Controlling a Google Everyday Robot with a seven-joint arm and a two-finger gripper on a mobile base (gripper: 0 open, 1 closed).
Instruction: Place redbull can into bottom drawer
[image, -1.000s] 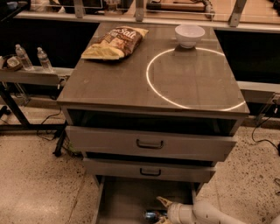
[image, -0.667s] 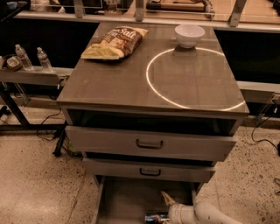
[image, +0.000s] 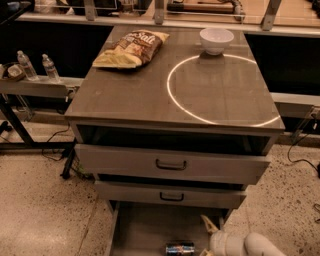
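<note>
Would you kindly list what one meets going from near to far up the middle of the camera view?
redbull can in the bottom drawer, hand just right of it → middle drawer → top drawer → light ring → white bowl

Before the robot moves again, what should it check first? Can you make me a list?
1. Redbull can inside the bottom drawer: ok, it lies on its side on the drawer floor.
2. Bottom drawer pulled out: ok.
3. Gripper off the can: looks ok, open and just right of the can, low over the drawer.
4. Room to lift out under the middle drawer: cannot tell, since it juts out just above the gripper.
5. Chip bag and white bowl out of the way: ok, both are up on the cabinet top.
</note>
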